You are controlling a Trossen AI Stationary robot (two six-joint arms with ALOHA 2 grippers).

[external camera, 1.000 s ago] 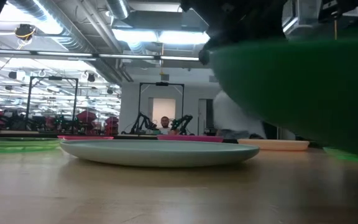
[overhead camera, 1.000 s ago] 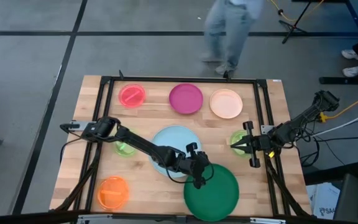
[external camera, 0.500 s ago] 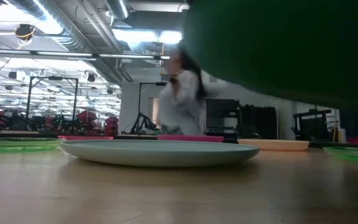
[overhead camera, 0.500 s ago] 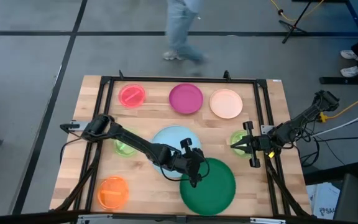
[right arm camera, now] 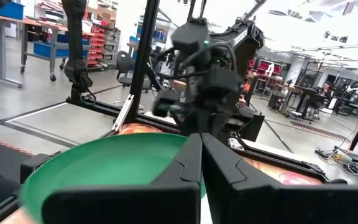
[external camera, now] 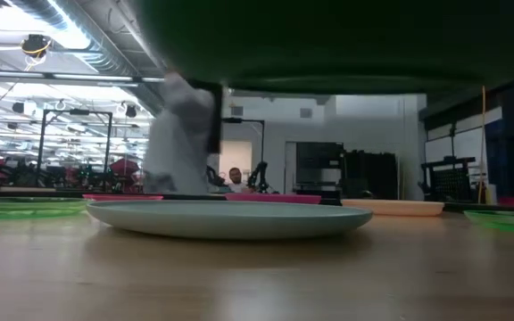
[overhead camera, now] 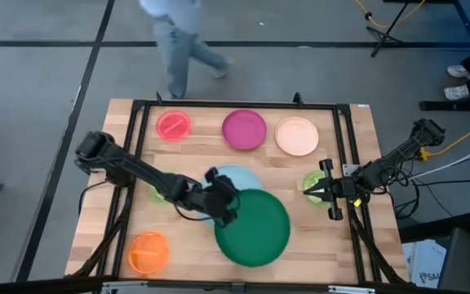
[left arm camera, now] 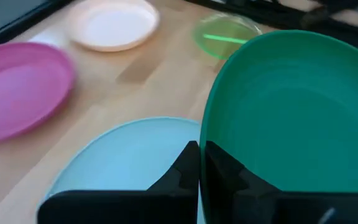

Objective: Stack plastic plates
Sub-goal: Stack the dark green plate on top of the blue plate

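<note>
Left gripper (overhead camera: 223, 204) clamped on the rim of the dark green plate (overhead camera: 253, 227), fingers pinching one edge so the broad disc can be carried flat and clear of the table (overhead camera: 333, 245). Held aloft and partly over the light blue plate (overhead camera: 233, 175), which lies flat at mid-table; seemingly lined up there because the other large plate makes the natural base for a stack. Seen from table height, dark underside of the green plate well above the blue one, not touching, so the release looks not yet due. Right gripper (overhead camera: 320, 189) closed with fingers together, parked at the table's right side just beside a lime green plate (overhead camera: 311, 184), waiting clear of the carrying path. Remaining plates spread singly, none stacked: pink-red plate (overhead camera: 173, 126), magenta plate (overhead camera: 244, 129) and peach plate (overhead camera: 297, 135) along the far edge, orange plate (overhead camera: 148, 251) at the near left corner, second lime green plate (overhead camera: 161, 195) under the left arm. Person (overhead camera: 176, 33) walking past beyond the table.
</note>
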